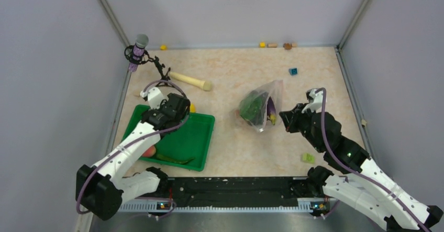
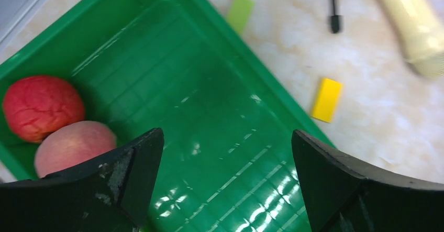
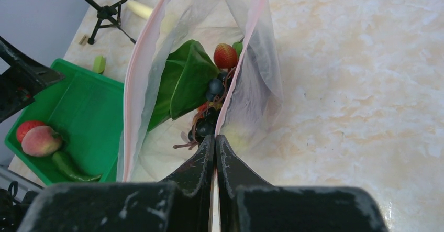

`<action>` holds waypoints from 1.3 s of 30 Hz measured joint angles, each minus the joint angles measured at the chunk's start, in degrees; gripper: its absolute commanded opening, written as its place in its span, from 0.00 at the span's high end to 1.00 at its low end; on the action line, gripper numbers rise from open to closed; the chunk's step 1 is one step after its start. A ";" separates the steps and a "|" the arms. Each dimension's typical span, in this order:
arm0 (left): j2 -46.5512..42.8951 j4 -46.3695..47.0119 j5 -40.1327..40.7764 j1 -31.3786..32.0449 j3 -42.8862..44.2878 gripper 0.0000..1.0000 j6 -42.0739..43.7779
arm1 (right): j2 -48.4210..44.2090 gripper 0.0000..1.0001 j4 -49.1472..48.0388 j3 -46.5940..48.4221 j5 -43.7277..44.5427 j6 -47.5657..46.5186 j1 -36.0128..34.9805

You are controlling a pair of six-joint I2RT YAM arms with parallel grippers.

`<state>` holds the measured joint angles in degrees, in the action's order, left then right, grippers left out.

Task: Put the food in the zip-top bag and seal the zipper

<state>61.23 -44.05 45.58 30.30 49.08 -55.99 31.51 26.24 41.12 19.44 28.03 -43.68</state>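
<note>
Three pieces of food are seen at the near-left end of the green tray (image 1: pixel 201 137): a wrinkled red fruit (image 2: pixel 42 106), a peach (image 2: pixel 73 145) touching it, and a long green pepper (image 3: pixel 73 168). The left gripper (image 2: pixel 225 140) is held above the tray floor, jaws spread wide, nothing between them. Just outside the tray's far rim a yellow block (image 2: pixel 326 99) and a green block (image 2: pixel 240 13) are noted, with a rolling pin (image 1: pixel 191 81) and a microphone (image 1: pixel 139 47) on a small tripod beyond. The zip-top bag (image 1: pixel 262 106) is found at mid-table, well apart from the tray, mouth open. The right gripper (image 3: pixel 215 140) is pressed together on the zipper (image 3: pixel 142 67) at one corner. Bok choy (image 3: pixel 183 80), a strawberry (image 3: pixel 225 55) and dark berries (image 3: pixel 212 88) are seen inside. From above, the peach is largely hidden by the left arm, and the bag's lower contents are obscured by crumpled plastic.
</note>
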 measured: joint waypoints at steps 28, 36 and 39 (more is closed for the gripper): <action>-5.66 -0.94 -1.22 -27.98 -16.26 0.03 -14.86 | 0.52 1.00 0.15 0.00 1.68 -1.01 0.00; -1.55 3.89 -4.00 -28.20 -17.07 0.03 -13.66 | 0.48 1.00 0.22 0.00 2.71 -1.01 0.00; -0.44 5.46 -5.53 -28.24 -17.44 0.04 -12.83 | 0.48 1.00 0.31 0.00 3.23 -1.01 0.00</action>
<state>60.80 -38.59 40.05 2.07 31.64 -68.82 31.99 26.55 41.12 22.68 27.03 -43.68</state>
